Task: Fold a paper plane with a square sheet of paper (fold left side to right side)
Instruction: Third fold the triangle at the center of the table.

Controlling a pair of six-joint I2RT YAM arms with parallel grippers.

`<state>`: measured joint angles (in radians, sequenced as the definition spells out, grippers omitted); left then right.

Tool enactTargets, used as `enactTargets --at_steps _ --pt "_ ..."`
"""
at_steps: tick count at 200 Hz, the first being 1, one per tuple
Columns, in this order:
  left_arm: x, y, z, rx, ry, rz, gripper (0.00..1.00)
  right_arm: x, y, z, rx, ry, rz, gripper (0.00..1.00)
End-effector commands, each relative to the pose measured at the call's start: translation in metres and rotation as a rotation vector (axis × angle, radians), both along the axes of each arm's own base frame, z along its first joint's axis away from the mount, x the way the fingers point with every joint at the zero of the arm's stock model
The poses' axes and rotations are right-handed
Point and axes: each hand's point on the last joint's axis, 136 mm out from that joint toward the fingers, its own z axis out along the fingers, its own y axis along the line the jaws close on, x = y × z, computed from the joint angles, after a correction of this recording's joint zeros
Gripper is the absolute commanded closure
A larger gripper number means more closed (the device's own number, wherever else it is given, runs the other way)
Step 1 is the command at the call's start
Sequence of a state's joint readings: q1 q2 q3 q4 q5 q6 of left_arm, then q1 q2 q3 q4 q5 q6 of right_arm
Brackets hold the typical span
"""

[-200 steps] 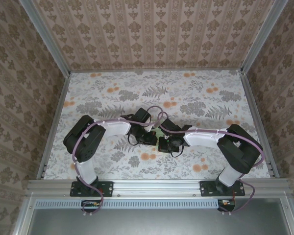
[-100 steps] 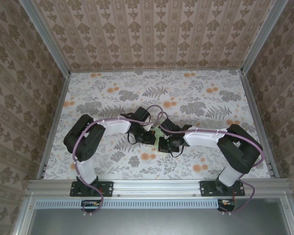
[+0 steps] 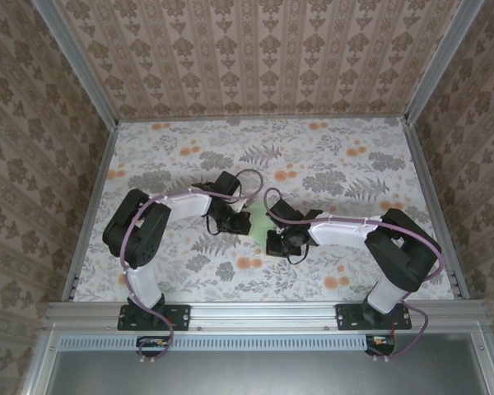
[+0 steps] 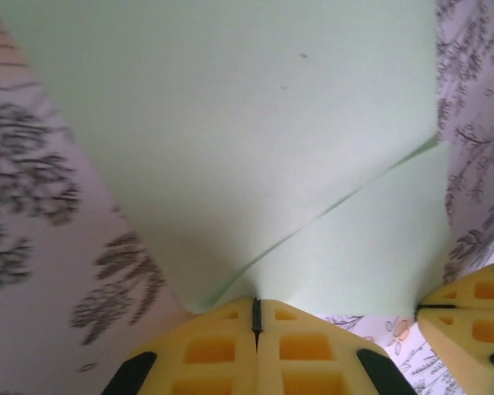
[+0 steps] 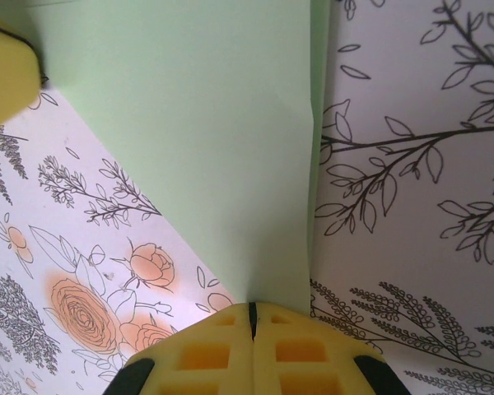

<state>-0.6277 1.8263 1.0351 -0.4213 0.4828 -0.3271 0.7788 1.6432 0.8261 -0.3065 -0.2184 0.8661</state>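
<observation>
at table (image 3: 354,164) centre | one paper plane (image 3: 258,220) | left fingers (image 4: 218,350), right fingers (image 5: 210,354) pinching it

No writing, label, brand or number can be read. The paper plane (image 4: 255,140) is plain pale green; the tablecloth (image 3: 337,164) and walls (image 3: 255,58) bear floral patterns.
</observation>
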Motion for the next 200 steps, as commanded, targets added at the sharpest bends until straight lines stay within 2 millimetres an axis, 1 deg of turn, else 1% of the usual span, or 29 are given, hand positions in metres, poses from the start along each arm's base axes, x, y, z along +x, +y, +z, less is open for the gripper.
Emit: enactTargets --at_steps 1,32,48,57,77,82,92,100,113,122,139,150,167,179,200 --pt "0.017 0.026 -0.008 0.103 -0.045 0.023 0.96 -0.03 -0.033 -0.026 -0.148 0.129 0.005 1.0" --pt "0.026 0.03 -0.001 0.089 -0.059 0.045 0.96 -0.029 -0.031 -0.025 -0.138 0.125 0.01 1.0" --pt "0.027 0.029 0.007 0.072 -0.068 0.048 0.95 -0.025 -0.025 -0.021 -0.105 0.101 0.017 1.0" --pt "0.027 0.029 0.013 0.057 -0.074 0.053 0.93 -0.02 -0.019 -0.016 -0.074 0.069 0.027 1.0" --pt "0.024 0.032 0.028 0.022 -0.088 0.084 0.86 -0.006 -0.01 0.007 -0.015 -0.036 0.051 1.0" --pt "0.023 0.033 0.031 0.013 -0.089 0.093 0.83 -0.002 -0.01 0.013 -0.006 -0.067 0.055 0.98" --pt "0.021 0.036 0.038 -0.007 -0.093 0.121 0.77 0.004 -0.011 0.026 0.004 -0.125 0.068 0.9" --pt "0.02 0.038 0.044 -0.028 -0.096 0.148 0.74 0.008 -0.013 0.036 0.011 -0.17 0.079 0.85" --pt "0.015 0.041 0.049 -0.056 -0.083 0.193 0.69 0.015 -0.017 0.05 0.022 -0.231 0.1 0.76" --pt "0.012 0.039 0.054 -0.086 -0.076 0.214 0.65 0.019 -0.02 0.057 0.029 -0.268 0.116 0.7" --pt "0.007 0.037 0.057 -0.131 -0.041 0.27 0.58 0.027 -0.028 0.059 0.02 -0.297 0.15 0.62" --pt "0.006 0.031 0.06 -0.186 -0.02 0.3 0.55 0.033 -0.031 0.061 0.022 -0.32 0.181 0.56" --pt "0.004 0.026 0.058 -0.242 0.017 0.359 0.51 0.042 -0.03 0.065 0.03 -0.365 0.226 0.5" --pt "0.004 0.023 0.055 -0.263 0.031 0.385 0.49 0.048 -0.027 0.061 0.041 -0.373 0.25 0.48" --pt "0.002 0.019 0.048 -0.273 0.058 0.4 0.48 0.056 -0.016 0.053 0.064 -0.356 0.288 0.5"
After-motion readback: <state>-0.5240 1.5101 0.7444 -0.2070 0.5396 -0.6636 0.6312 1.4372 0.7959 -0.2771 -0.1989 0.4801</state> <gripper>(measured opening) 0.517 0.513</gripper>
